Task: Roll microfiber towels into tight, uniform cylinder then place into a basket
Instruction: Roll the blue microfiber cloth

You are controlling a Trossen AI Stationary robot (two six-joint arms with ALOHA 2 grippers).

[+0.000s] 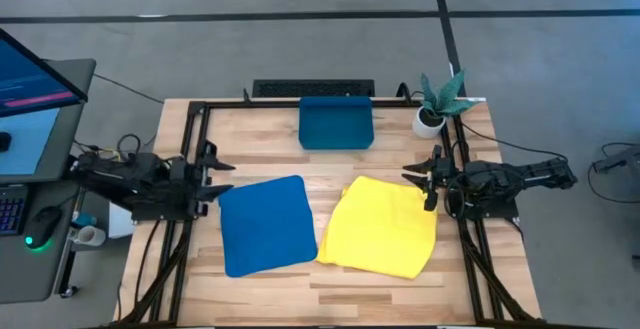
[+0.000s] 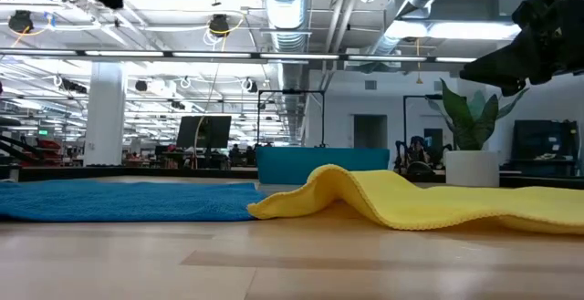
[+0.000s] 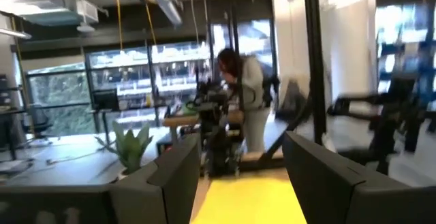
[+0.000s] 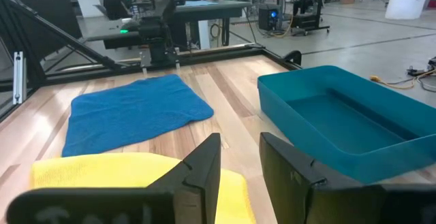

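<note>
Blue and yellow, both microfiber towels unrolled on the wooden worktop [image 1: 250, 139]: blue towel [image 1: 266, 225] flat near centre, yellow towel [image 1: 380, 226] just beside it toward 3 o'clock, one edge humped up in a fold. Teal basket [image 1: 336, 123] empty at 12 o'clock, well apart from both cloths; small potted plant [image 1: 436, 106] near 1 o'clock.

Left gripper [image 1: 218, 177] hovering at 9 o'clock off the blue towel's edge, jaws half open, nothing between them. Right gripper [image 1: 428, 179] hovering at 3 o'clock over the yellow towel's corner, jaws partly apart, holding nothing.

Rolling not yet begun, judging by the flat cloths. For a tight, even cylinder, probably best to flatten the yellow fold first, then pinch one straight edge with both jaws at matching points and turn it over evenly, keeping tension across the width. Loose starts likely to cone or unravel on the way to the basket.
</note>
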